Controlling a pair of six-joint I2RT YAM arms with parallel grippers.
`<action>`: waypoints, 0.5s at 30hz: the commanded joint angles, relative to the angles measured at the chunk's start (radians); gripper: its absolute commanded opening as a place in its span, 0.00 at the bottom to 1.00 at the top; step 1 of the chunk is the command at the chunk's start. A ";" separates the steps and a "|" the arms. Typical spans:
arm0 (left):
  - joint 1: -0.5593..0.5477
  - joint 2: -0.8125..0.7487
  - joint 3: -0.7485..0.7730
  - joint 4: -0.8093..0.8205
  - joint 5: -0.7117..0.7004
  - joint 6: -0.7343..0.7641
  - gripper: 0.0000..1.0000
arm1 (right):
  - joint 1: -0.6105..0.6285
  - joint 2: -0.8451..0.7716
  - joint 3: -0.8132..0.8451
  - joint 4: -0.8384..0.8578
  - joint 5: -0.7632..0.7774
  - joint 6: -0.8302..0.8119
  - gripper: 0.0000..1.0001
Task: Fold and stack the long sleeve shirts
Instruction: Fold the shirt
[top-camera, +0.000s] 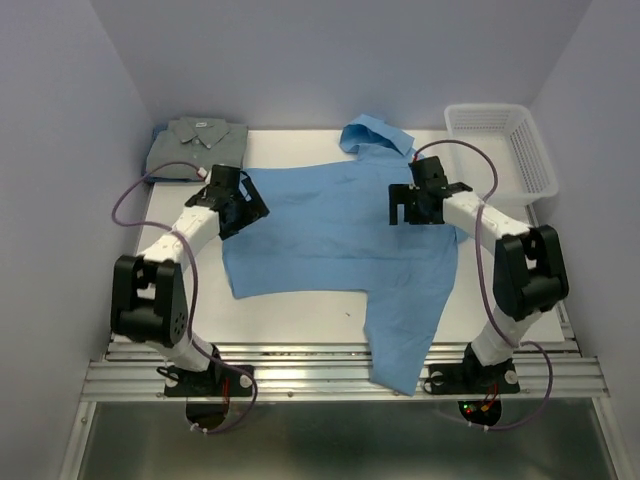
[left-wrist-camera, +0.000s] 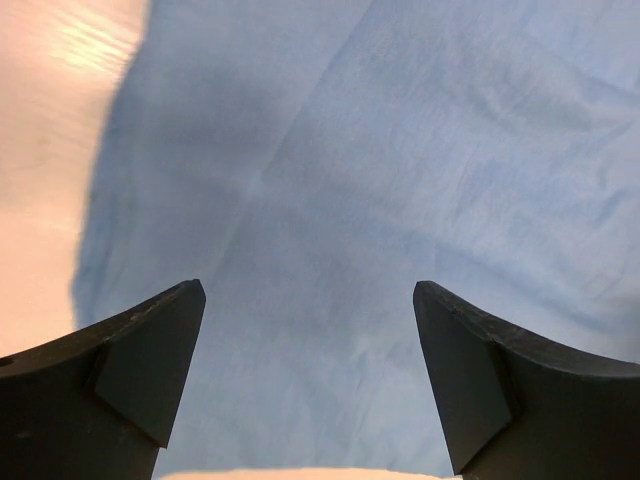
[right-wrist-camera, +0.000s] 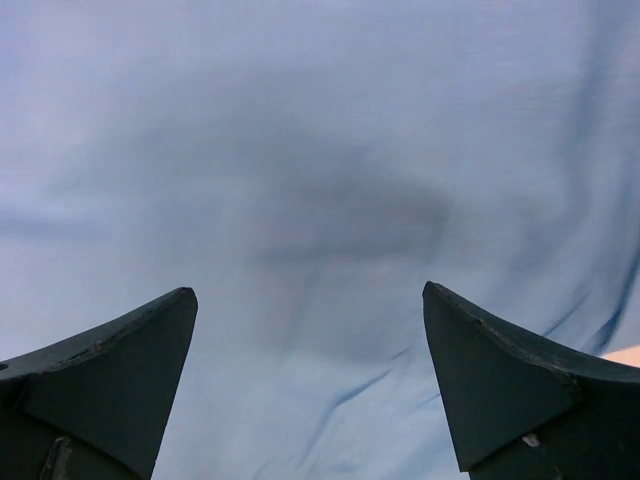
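A light sky-blue shirt (top-camera: 335, 230) lies spread across the middle of the table, collar at the back, one sleeve hanging over the front edge. A grey-green shirt (top-camera: 195, 147) sits folded at the back left corner. My left gripper (top-camera: 243, 213) hovers open over the blue shirt's left edge; in the left wrist view the blue cloth (left-wrist-camera: 330, 200) shows between the spread fingers, with bare table at the left. My right gripper (top-camera: 413, 215) stands open above the shirt's right shoulder area, and blue fabric (right-wrist-camera: 310, 200) fills the right wrist view. Neither holds anything.
A white plastic mesh basket (top-camera: 500, 145) stands at the back right corner. Bare white tabletop (top-camera: 290, 320) shows in front of the shirt's left half. Grey walls close in the left, right and back sides.
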 joint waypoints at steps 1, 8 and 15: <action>0.001 -0.210 -0.027 -0.226 -0.189 -0.064 0.99 | 0.079 -0.226 -0.079 -0.106 0.068 0.069 1.00; 0.009 -0.443 -0.289 -0.370 -0.158 -0.200 0.99 | 0.249 -0.490 -0.187 -0.390 0.085 0.188 1.00; 0.009 -0.534 -0.467 -0.249 -0.020 -0.288 0.99 | 0.289 -0.547 -0.292 -0.460 0.019 0.301 1.00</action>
